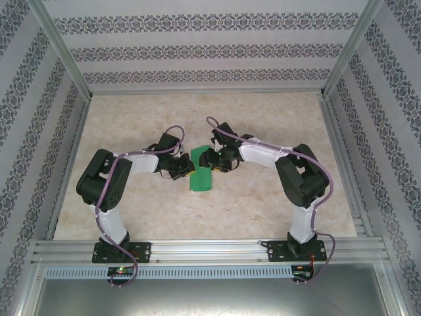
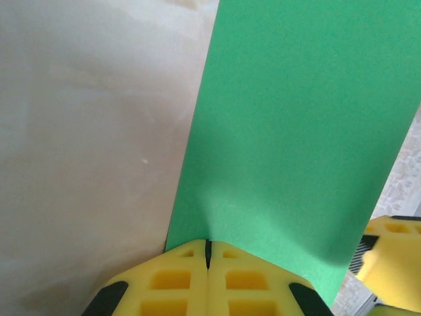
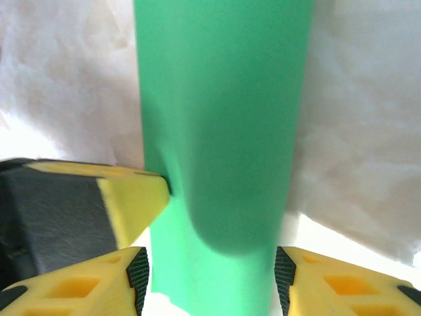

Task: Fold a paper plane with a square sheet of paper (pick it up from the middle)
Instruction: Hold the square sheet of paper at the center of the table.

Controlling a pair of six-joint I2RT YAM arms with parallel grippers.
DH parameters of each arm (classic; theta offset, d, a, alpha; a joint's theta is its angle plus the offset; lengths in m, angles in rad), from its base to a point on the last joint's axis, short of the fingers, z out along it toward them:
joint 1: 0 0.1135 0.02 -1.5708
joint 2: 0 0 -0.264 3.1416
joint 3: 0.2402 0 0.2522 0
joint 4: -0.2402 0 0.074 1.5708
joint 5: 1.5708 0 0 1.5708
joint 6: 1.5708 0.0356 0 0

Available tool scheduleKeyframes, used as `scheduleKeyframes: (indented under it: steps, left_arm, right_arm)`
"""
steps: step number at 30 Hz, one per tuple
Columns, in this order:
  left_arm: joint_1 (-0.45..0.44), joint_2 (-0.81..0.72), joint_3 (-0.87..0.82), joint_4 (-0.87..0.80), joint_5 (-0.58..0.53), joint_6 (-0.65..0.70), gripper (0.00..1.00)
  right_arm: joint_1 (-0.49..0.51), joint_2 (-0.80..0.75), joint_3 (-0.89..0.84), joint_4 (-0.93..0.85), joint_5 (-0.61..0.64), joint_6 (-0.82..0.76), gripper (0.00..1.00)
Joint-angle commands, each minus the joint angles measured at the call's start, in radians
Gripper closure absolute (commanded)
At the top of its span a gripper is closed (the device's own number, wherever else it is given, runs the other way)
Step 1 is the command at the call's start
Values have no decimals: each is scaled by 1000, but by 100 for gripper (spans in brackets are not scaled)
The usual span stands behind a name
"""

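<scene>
The square sheet of paper [image 1: 200, 172] is bright green and shows as a long narrow strip near the middle of the table. My left gripper [image 1: 183, 170] is at the strip's left edge. In the left wrist view its yellow fingers [image 2: 177, 280] are pressed together on the near edge of the paper [image 2: 296, 131]. My right gripper [image 1: 212, 160] hovers over the strip's middle. In the right wrist view it [image 3: 210, 283] stands open, one fingertip on each side of the paper [image 3: 223, 118], neither touching it. The left gripper's yellow tip [image 3: 131, 194] meets the strip's left edge there.
The beige marbled tabletop [image 1: 263, 204] lies open on all sides of the paper. Patterned walls [image 1: 204, 49] and metal frame posts [image 1: 62, 49] enclose it. An aluminium rail [image 1: 210, 250] with both arm bases runs along the near edge.
</scene>
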Motion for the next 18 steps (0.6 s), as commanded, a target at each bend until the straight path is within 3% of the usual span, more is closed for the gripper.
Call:
scheduleKeyframes:
  steps: [1,18]
  left_arm:
    - [-15,25,9,-103,-34,30,100]
    - [-21,3,26,-117,-36,20,100]
  right_arm:
    - [-10,50,54,-79,22,-53,45]
    - [-18,102,122,-188,118,-91,45]
